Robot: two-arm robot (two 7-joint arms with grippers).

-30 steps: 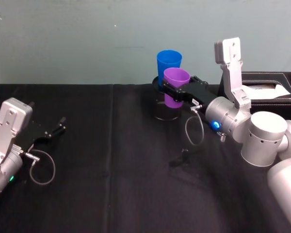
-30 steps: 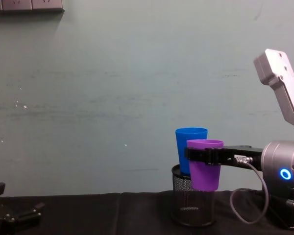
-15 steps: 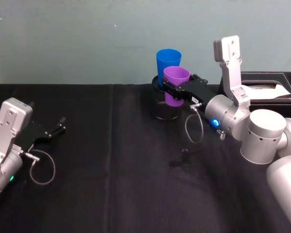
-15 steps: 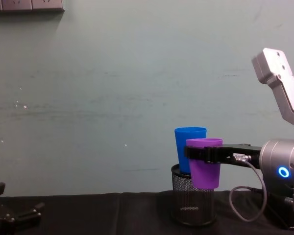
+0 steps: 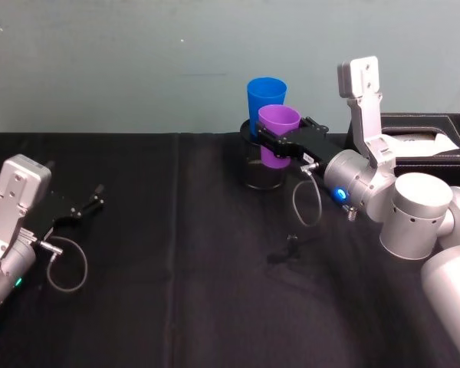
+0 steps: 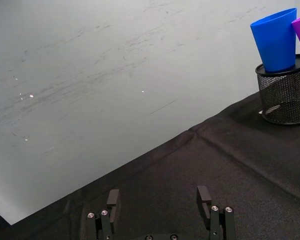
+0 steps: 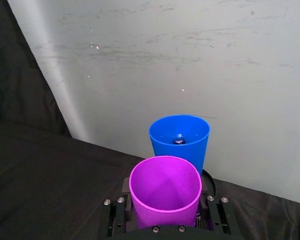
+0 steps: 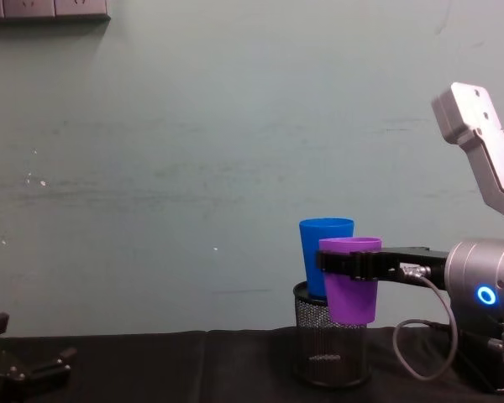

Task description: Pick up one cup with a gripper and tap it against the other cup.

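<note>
Purple cup (image 5: pixel 279 119): pinched between the right gripper's (image 5: pixel 276 144) fingers, held clear of the tabletop (image 5: pixel 215 291), just beside the blue cup (image 5: pixel 265 96) standing on a black mesh holder (image 5: pixel 257 175); contact unclear. Left gripper (image 5: pixel 97 196): far left, fingers spread, empty.

The black flat-fingered right gripper (image 5: pixel 271 143) reaches level just above the black wire-mesh pen holder (image 5: pixel 254 175), clamped on a purple plastic tumbler (image 5: pixel 279 123). The black left gripper (image 6: pixel 158 199) lies well left of it, fingers apart.
</note>
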